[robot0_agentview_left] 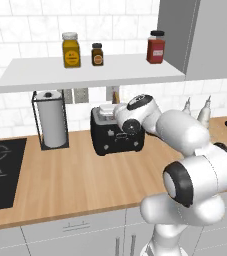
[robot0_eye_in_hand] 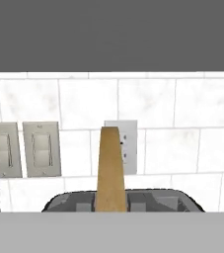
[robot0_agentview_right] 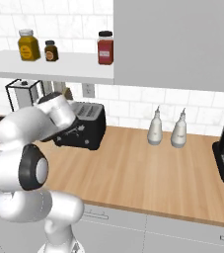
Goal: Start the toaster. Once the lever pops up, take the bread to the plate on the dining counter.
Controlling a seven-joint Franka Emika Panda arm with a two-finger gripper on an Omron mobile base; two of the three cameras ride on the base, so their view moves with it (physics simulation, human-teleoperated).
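Note the bread (robot0_eye_in_hand: 108, 168): it stands upright, edge-on along the end effector's line of sight, its long axis vertical, lower end in the toaster (robot0_agentview_left: 116, 134) on the bench (robot0_agentview_left: 75, 175) against the tiled wall. The hand sits directly over the toaster. You cannot tell whether the jaws clamp the slice. A straight lift appears to be next.

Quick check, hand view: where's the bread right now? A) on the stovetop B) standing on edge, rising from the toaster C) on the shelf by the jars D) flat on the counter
B: the bread stands on edge, rising from the toaster against the tiled wall.
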